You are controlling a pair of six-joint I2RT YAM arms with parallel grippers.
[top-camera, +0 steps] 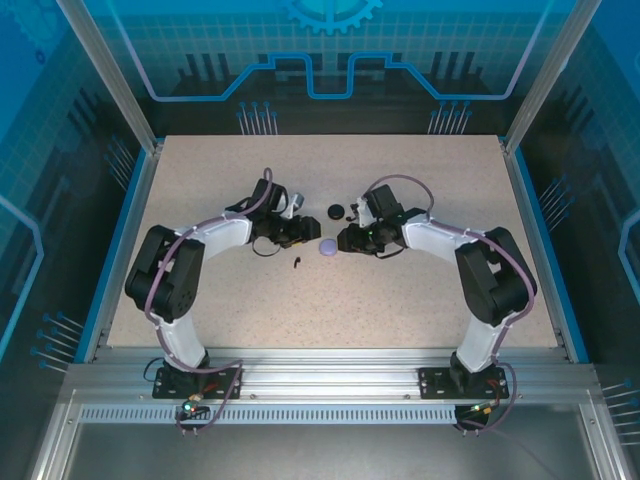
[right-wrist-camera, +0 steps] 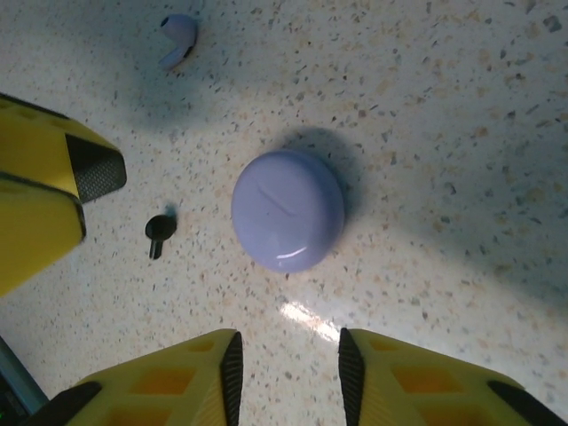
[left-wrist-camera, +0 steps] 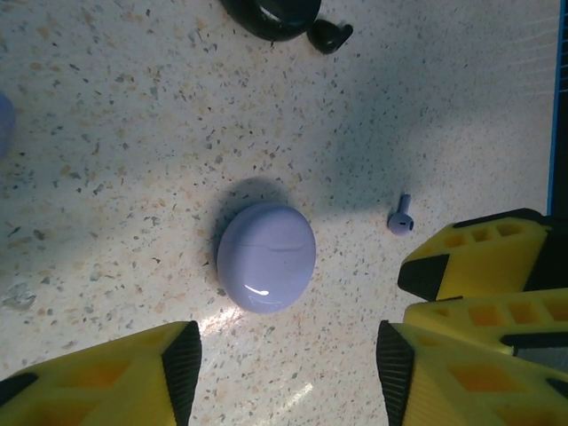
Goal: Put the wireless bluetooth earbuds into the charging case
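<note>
The lavender case (right-wrist-camera: pixel 288 209), a smooth, glossy round pebble with a faint seam, is lying on the counter (left-wrist-camera: pixel 106 177) just ahead of both claws, not between their fingers; one lavender earbud (left-wrist-camera: pixel 401 216) is lying right of the case, just beside a fingertip of the right claw (right-wrist-camera: pixel 286 355); another lavender earbud (right-wrist-camera: pixel 177 40) is lying farther off; a black earbud (right-wrist-camera: pixel 158 232) is resting between the case and a tip of the left claw (left-wrist-camera: pixel 288 359); a second black earbud (left-wrist-camera: pixel 330 34) is sitting just beside the black case (left-wrist-camera: pixel 271 13), which the frame edge is cutting off; both claws are standing spread and empty, the right one narrower; their fingers are showing yellow ribbed plastic with black pads; the counter is showing pale speckled stone.
</note>
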